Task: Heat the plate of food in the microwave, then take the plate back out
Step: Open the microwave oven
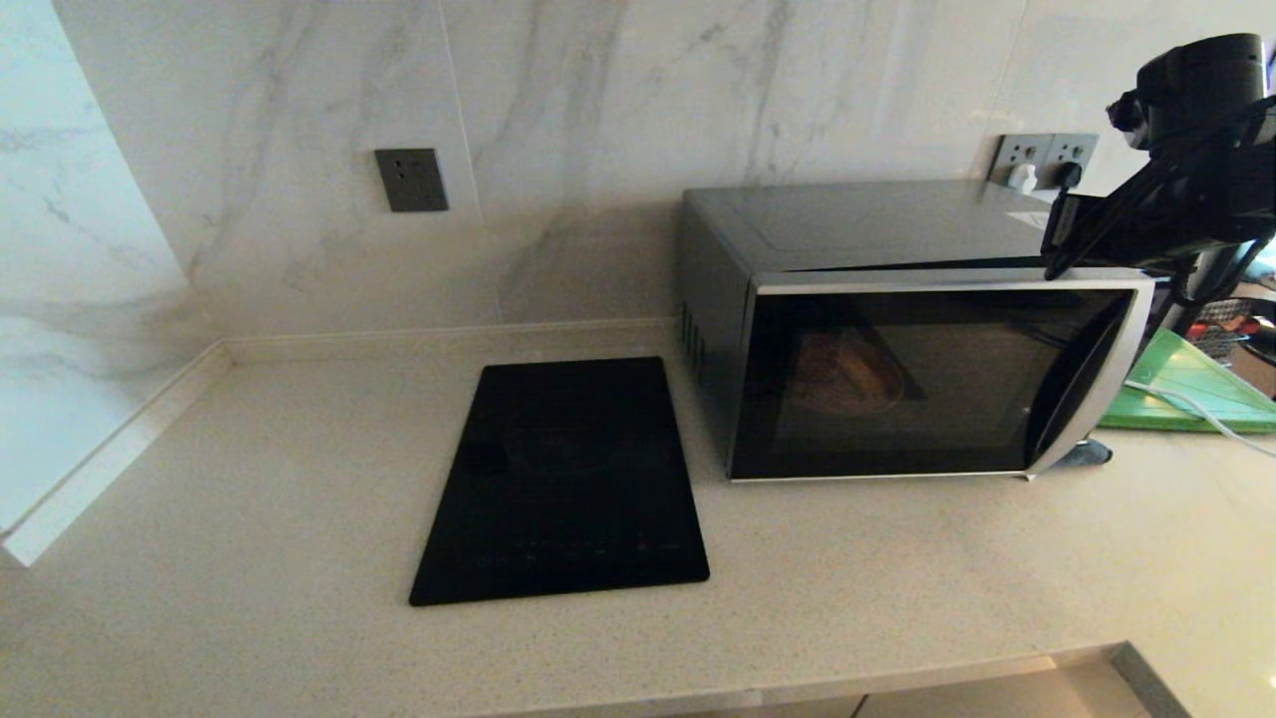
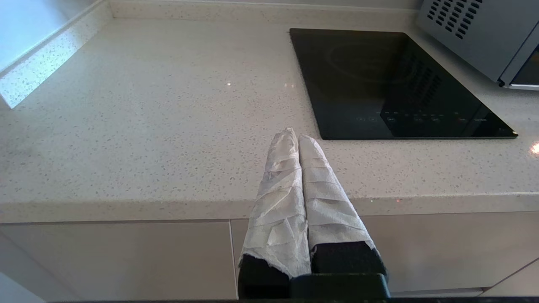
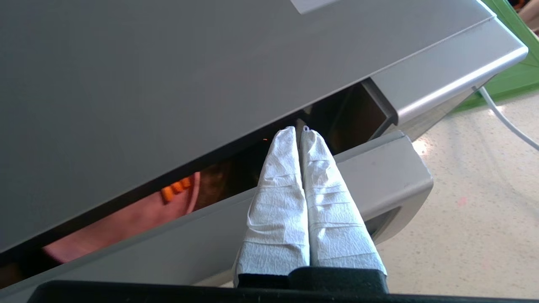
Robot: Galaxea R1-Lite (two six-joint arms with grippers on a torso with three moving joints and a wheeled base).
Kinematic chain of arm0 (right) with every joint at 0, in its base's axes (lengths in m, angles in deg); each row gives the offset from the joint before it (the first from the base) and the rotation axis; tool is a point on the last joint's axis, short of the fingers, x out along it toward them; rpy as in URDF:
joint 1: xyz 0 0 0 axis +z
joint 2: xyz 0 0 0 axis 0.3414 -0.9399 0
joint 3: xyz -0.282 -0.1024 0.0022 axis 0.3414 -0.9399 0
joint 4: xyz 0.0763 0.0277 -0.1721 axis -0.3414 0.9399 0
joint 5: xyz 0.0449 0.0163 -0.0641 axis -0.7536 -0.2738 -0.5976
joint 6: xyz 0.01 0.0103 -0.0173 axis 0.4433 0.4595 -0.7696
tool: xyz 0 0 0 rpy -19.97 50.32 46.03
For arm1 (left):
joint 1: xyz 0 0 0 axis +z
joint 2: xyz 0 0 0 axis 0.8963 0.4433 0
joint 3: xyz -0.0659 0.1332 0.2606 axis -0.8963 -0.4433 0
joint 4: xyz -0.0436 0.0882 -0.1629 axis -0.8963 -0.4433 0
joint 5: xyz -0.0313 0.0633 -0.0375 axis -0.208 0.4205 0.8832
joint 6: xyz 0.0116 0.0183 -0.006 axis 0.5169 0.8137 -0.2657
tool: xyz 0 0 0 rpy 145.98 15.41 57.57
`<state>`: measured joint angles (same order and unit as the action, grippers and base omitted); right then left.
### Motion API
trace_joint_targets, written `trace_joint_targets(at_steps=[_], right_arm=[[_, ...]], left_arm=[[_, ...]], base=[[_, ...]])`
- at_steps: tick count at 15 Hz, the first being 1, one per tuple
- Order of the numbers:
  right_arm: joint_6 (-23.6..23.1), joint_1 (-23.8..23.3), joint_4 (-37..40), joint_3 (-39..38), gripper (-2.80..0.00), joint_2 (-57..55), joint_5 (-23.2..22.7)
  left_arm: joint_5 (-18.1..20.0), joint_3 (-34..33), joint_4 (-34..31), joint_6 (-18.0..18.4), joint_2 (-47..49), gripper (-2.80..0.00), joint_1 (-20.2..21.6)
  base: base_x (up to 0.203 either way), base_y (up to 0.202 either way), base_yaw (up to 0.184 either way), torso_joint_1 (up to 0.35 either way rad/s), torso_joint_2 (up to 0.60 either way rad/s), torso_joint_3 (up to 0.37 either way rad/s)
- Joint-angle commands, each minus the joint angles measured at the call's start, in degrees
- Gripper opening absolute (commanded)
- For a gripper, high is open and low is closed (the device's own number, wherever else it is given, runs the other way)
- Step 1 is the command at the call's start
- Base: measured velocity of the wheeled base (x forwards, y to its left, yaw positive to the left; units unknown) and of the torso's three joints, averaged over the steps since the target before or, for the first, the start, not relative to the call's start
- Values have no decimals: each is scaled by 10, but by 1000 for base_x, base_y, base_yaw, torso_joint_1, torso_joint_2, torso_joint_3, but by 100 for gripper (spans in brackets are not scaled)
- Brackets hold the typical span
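A: Microwave (image 1: 897, 329) at about 3 o'clock on the counter (image 1: 249, 519), door (image 1: 927, 384) ajar, swung out a little at the handle side. Where's the food?

B: Inside the cavity. Plate of food (image 3: 126, 227) glimpsed through the gap in the right wrist view, orange sticks at its rim; dim shape behind the dark glass in the head view too.

A: Right gripper (image 3: 300, 130)?

B: Up at roughly 2 o'clock over the microwave's top right corner, wrapped fingers pressed together, nothing between them, tips poked into the slit between door top and casing. Probably placed there to lever or push the door (closed fingers make a stiff single poker, better than a pinch on a flat edge).

A: Opening or closing?

B: Can't say from this alone. Either pushing shut for heating or prying open for retrieval. Plate already in, so loading looks done at least.

A: Left gripper (image 2: 298, 136)?

B: Parked low off the front edge of the counter, around 7 o'clock from the cooktop (image 1: 563, 479), fingers together and empty. Out of the door's swing, likely on purpose.

A: Other stuff?

B: Green board (image 1: 1191, 389) at 3 o'clock past the microwave, white cable (image 1: 1186, 404) lying across it. Wall socket (image 1: 411, 179) at 11 o'clock.

A: Risk?

B: Fingertips slipping off the door edge, or getting nipped in the gap.
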<state>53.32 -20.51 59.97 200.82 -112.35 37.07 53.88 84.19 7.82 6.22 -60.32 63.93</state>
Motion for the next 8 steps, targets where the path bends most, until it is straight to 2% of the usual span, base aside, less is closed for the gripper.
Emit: trace_joint_targets(at_steps=[1, 8], right_arm=[[-3, -11, -2, -1, -280, -13, 1], [-2, -19, 1, -19, -280, 8, 0]], left_arm=[[-1, 0, 0, -1, 1, -280, 0], [-1, 0, 0, -1, 1, -280, 0]], base=[[0, 0, 0, 0, 0, 0], [0, 0, 0, 0, 0, 0]])
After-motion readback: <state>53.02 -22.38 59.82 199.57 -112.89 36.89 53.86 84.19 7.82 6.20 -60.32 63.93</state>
